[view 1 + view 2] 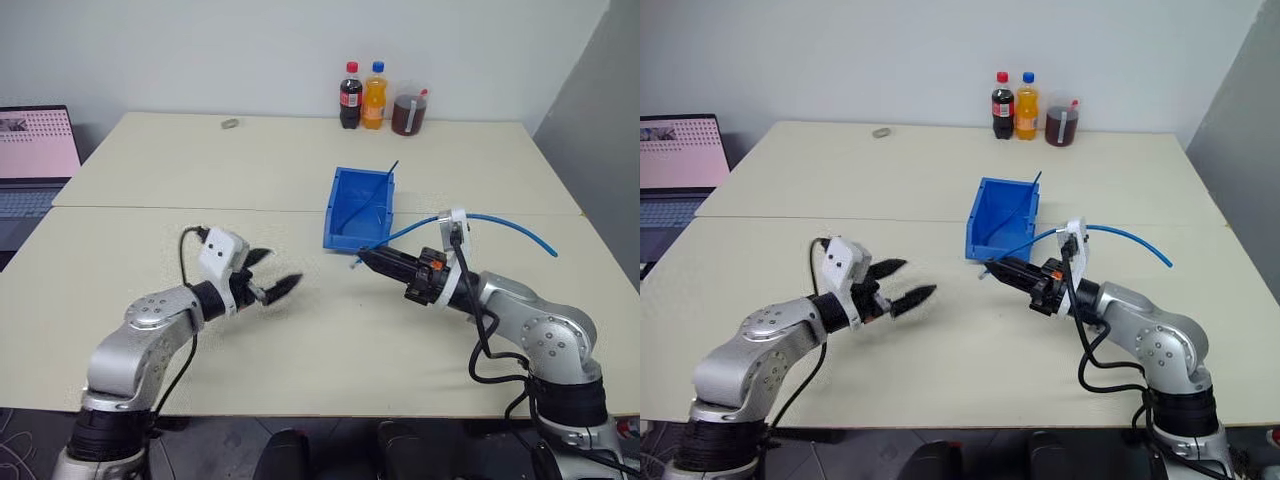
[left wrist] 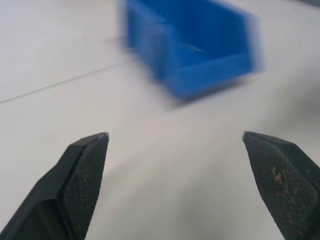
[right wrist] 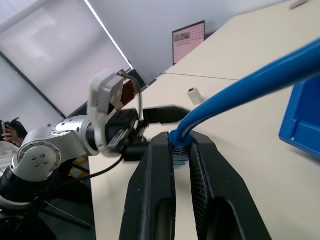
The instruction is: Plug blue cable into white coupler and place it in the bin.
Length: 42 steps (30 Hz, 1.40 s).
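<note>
The bin (image 2: 192, 47) is blurred; the right claw (image 3: 181, 150) hides the blue cable's (image 3: 240, 90) plug.

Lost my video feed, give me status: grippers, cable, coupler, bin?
Left gripper open, empty. Right gripper shut on blue cable, near the bin. White coupler apart on the table, unplugged. Second blue cable lies in bin.
</note>
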Tool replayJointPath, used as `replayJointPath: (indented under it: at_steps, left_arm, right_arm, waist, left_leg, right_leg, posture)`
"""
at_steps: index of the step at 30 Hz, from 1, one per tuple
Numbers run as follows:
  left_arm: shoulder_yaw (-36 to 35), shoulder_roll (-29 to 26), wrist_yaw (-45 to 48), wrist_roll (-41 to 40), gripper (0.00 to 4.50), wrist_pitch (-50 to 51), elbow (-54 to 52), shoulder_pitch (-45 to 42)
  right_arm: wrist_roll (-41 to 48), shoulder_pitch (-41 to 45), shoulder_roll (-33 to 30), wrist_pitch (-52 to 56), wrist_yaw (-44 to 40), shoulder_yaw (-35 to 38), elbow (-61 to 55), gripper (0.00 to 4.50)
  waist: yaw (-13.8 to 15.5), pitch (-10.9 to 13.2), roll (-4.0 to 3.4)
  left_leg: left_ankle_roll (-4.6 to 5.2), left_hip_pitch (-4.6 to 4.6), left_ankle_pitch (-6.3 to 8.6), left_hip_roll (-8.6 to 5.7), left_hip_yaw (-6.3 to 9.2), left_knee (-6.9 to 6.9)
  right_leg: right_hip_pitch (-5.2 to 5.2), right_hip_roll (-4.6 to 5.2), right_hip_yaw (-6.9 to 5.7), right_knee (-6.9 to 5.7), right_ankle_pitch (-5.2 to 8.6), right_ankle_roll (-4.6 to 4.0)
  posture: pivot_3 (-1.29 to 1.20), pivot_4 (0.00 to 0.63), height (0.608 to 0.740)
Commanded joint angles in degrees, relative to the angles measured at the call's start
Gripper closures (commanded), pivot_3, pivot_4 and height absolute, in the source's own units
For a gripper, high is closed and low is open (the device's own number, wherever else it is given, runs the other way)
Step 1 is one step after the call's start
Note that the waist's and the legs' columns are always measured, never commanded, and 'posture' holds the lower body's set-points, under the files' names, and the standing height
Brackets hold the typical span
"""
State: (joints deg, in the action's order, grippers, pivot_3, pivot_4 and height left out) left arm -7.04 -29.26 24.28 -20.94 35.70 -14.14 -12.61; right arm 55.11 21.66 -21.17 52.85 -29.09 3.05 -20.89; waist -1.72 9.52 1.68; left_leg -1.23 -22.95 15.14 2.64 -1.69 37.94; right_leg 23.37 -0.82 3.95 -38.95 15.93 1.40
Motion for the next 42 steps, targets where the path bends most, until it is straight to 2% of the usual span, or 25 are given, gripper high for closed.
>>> replayJointPath:
  at_steps: [1,6,11,25,39,42]
  left_arm:
    - [-1.9,4.0,-13.2,7.7,0.00,-2.2,2.4,-3.0]
    - [-5.0,10.5,-26.5,11.9,0.00,3.0,7.4,-7.6]
    - [-6.3,11.6,-32.0,14.9,0.00,6.5,11.8,-11.5]
    - [-10.3,11.3,-33.6,14.6,0.00,6.6,23.5,-20.5]
    - [-10.4,9.7,-33.3,15.3,0.00,-4.5,39.9,-28.4]
    - [-10.3,9.3,-33.5,15.4,0.51,-6.7,41.9,-29.2]
  right_arm:
    - [-1.1,0.8,-0.1,-1.9,-1.7,-0.6,0.0,4.38]
    - [-2.5,2.0,0.1,-2.6,-3.0,-1.6,1.4,4.38]
    - [-3.3,2.3,0.1,-3.1,-3.6,-1.8,1.7,4.38]
    - [-4.0,1.6,0.8,-3.3,-3.1,-1.4,0.8,4.38]
    - [-3.9,1.6,0.9,-2.9,-2.6,-1.5,0.2,4.39]
    - [-3.8,1.5,0.9,-2.8,-2.5,-1.5,0.1,4.39]
  waist:
    - [0.0,0.1,0.17]
    - [0.0,0.2,0.29]
    - [-0.1,0.2,0.32]
    - [-0.1,0.2,0.38]
    - [0.0,0.3,0.46]
    - [0.0,0.3,0.47]
  left_leg:
    - [0.00,-0.01,0.00,-0.01,0.00,0.00]
    - [-0.01,-0.04,0.00,0.00,0.00,0.00]
    - [-0.01,-0.04,0.00,0.01,0.04,-0.01]
    - [-0.03,-0.06,0.01,-0.03,0.03,-0.02]
    - [-0.05,-0.07,0.01,-0.03,0.04,-0.02]
    - [-0.05,-0.07,0.01,-0.03,0.04,-0.02]
  right_leg:
    - [0.00,0.01,0.00,0.00,-0.01,0.01]
    - [0.01,0.03,-0.01,0.01,-0.17,-0.25]
    - [0.01,-0.02,-0.05,-0.01,-0.17,-0.24]
    - [0.01,0.01,-0.14,-0.01,-0.19,-0.24]
    - [0.01,0.03,-0.19,-0.01,-0.22,-0.24]
    - [0.01,0.03,-0.19,-0.01,-0.22,-0.24]
  posture:
    - [0.00,0.150,0.740]
    - [0.00,0.150,0.740]
    - [0.00,0.150,0.740]
    - [0.00,0.150,0.740]
    - [0.00,0.150,0.740]
    - [0.00,0.150,0.740]
